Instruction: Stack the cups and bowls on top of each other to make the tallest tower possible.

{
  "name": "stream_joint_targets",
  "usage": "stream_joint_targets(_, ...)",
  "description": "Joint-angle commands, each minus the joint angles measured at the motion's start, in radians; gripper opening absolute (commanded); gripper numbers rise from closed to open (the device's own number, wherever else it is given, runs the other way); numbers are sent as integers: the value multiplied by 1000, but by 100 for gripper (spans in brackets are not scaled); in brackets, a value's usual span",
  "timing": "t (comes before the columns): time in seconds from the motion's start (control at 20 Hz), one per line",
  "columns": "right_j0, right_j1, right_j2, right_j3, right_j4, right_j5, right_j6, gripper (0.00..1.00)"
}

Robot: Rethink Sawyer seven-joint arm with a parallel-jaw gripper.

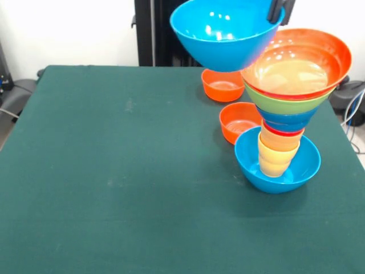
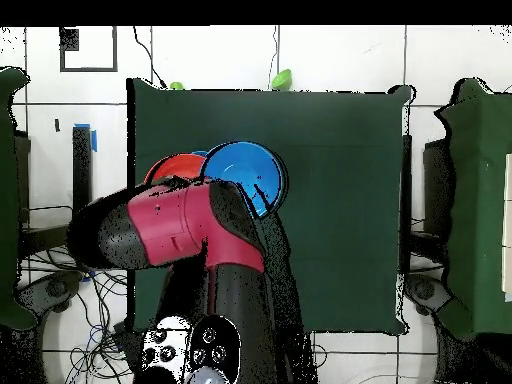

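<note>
I am holding a big light-blue bowl (image 1: 227,34) up in the air. My gripper (image 1: 279,10) pinches its rim at the top right, at about 2 o'clock on the bowl, and my jaws are clamped on that rim. The bowl hangs a bit tilted, with its open side up. The tower (image 1: 285,114) stands on the green table (image 1: 114,160), and it lies down and to the right of my bowl, at about 4 o'clock. Its top is a big orange bowl (image 1: 296,63), which leans a little toward my bowl and sits just beside it. The tower starts in another blue bowl (image 1: 251,162) at the bottom, with cups (image 1: 276,151) inside, and it gets wider going up. Two small orange bowls (image 1: 222,85) sit behind it. I think I must slide my bowl toward 3 o'clock, over the orange one, then lower it slowly. From above, my arm (image 2: 180,225) hides most of the tower.
</note>
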Motion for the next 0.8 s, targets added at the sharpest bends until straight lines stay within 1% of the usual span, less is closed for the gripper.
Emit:
stream_joint_targets(0.05,47,96,2,-5,32,116,207,0)
stream_joint_targets(0.35,57,114,-6,-14,67,123,205,0)
stream_joint_targets(0.8,74,133,-16,-24,100,132,213,0)
